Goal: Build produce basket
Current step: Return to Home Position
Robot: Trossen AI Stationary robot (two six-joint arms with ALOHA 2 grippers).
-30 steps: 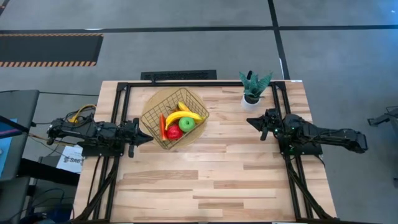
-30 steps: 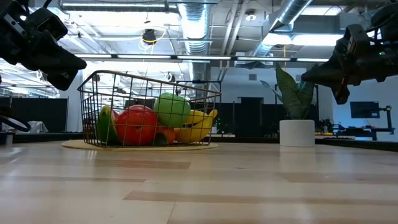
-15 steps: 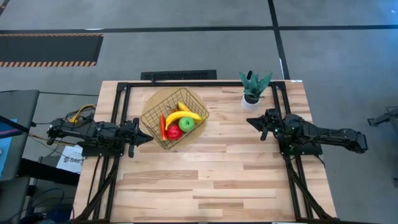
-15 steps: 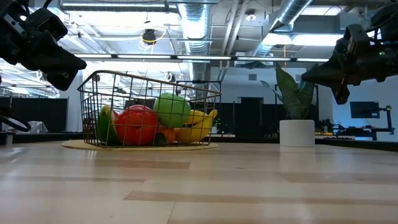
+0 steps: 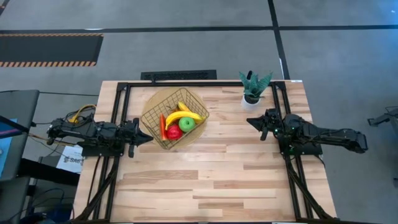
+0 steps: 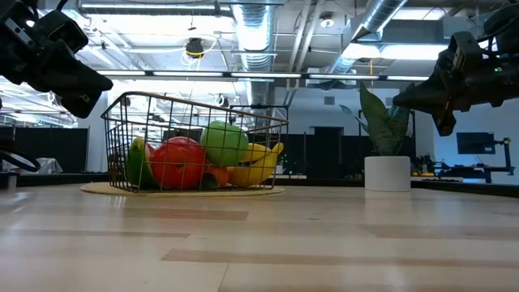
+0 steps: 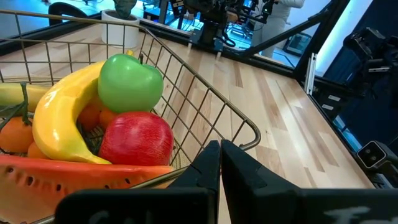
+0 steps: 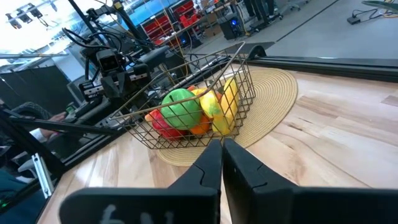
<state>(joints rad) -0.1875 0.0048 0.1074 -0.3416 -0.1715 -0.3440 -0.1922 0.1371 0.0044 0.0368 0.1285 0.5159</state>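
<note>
The left gripper (image 7: pixel 219 147) has its fingers pressed together and holds nothing. It hangs above the table's (image 5: pixel 217 180) left edge, tips aimed at the basket (image 5: pixel 151 118) and just short of its near corner. The right gripper (image 8: pixel 221 144) is likewise pressed together and empty. It hovers over the right side, well apart from the basket and near the plant (image 5: pixel 254 87). Both arms lie low and folded along their side rails, clear of the working area. That reads as a parked pose rather than an approach: closed fingers cannot snag the wire, and nothing on the boards is left to reach for.

The basket stands on the round mat (image 8: pixel 273 93) at the back left of the table, turned corner-on to the left arm. The produce is all inside it. The green apple (image 7: pixel 129 84) rides on top, resting against a banana (image 7: pixel 59 118) and above the red apple (image 7: pixel 137 140). The watermelon slice (image 7: pixel 81 177) lies along the wall nearest the left gripper, and an orange piece (image 7: pixel 12 134) is tucked beneath the banana. The flaring sides wedge the round fruit in the middle, so the pile should stay put. I judge the build complete, with only the arms' final settling left.
</note>
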